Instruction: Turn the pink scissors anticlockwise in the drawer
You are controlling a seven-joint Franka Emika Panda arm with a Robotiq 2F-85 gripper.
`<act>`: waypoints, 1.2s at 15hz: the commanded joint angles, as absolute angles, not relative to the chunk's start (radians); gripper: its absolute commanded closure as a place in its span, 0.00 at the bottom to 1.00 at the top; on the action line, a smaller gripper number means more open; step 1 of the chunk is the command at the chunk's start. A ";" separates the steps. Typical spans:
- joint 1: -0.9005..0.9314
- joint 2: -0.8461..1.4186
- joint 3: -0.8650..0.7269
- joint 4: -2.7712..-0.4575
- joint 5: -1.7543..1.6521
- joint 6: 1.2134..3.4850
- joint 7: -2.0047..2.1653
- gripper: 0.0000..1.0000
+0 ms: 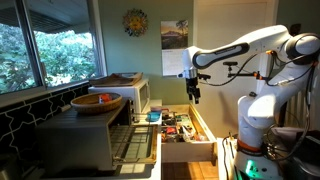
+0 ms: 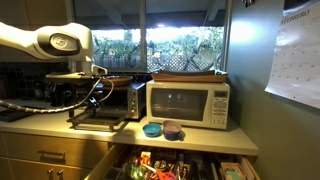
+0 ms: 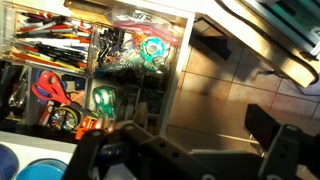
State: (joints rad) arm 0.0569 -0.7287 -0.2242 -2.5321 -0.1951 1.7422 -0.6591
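Pink scissors (image 3: 50, 87) in drawer (image 1: 188, 152), long axis diagonal, blade direction unclear.

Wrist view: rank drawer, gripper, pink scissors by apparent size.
1. drawer: fills the left half.
2. gripper: spans the bottom edge, but it is close to the camera and cropped, so its rank is unsure.
3. scissors: small, in a left compartment.
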 commanded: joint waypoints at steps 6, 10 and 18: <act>-0.038 -0.558 -0.491 -2.561 -0.163 1.949 -1.021 0.00; -0.084 -0.604 -0.396 -2.577 -0.205 1.916 -1.006 0.00; -0.088 -0.588 -0.372 -2.573 -0.232 1.948 -1.000 0.00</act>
